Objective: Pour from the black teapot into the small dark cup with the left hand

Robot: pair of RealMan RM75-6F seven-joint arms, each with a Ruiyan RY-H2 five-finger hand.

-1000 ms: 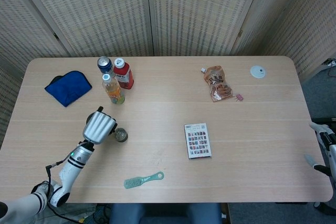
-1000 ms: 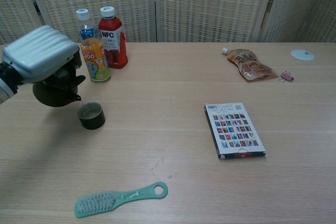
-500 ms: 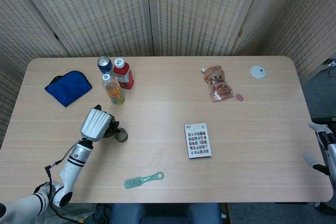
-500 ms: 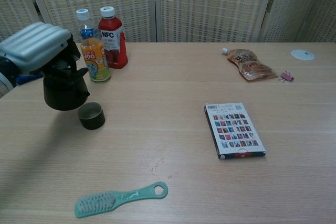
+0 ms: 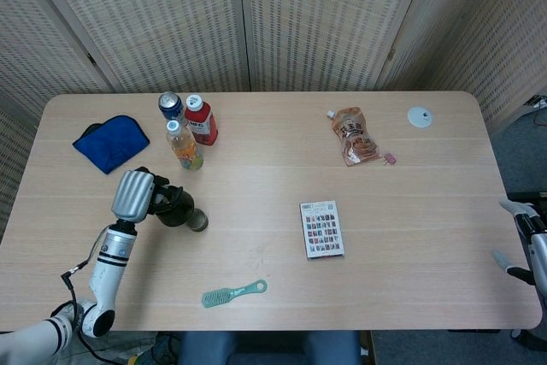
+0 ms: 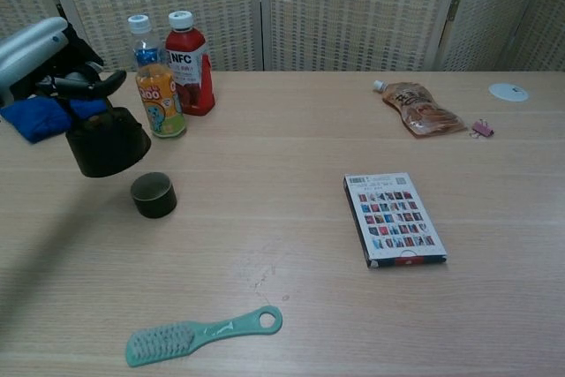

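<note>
My left hand holds the black teapot by its handle at the table's left side. The pot is upright, just left of and behind the small dark cup, which stands alone on the wood. The pot's base is off the table. My right hand shows only at the right edge of the head view, off the table, fingers apart and holding nothing.
An orange drink bottle, a red NFC bottle and a blue can stand close behind the teapot. A blue cloth lies far left. A green brush, a card box and a pouch lie elsewhere.
The teapot was tilted with its spout over the cup; my left hand has swung it back upright and lifted it a little, still close by the cup. The right hand stayed put.
</note>
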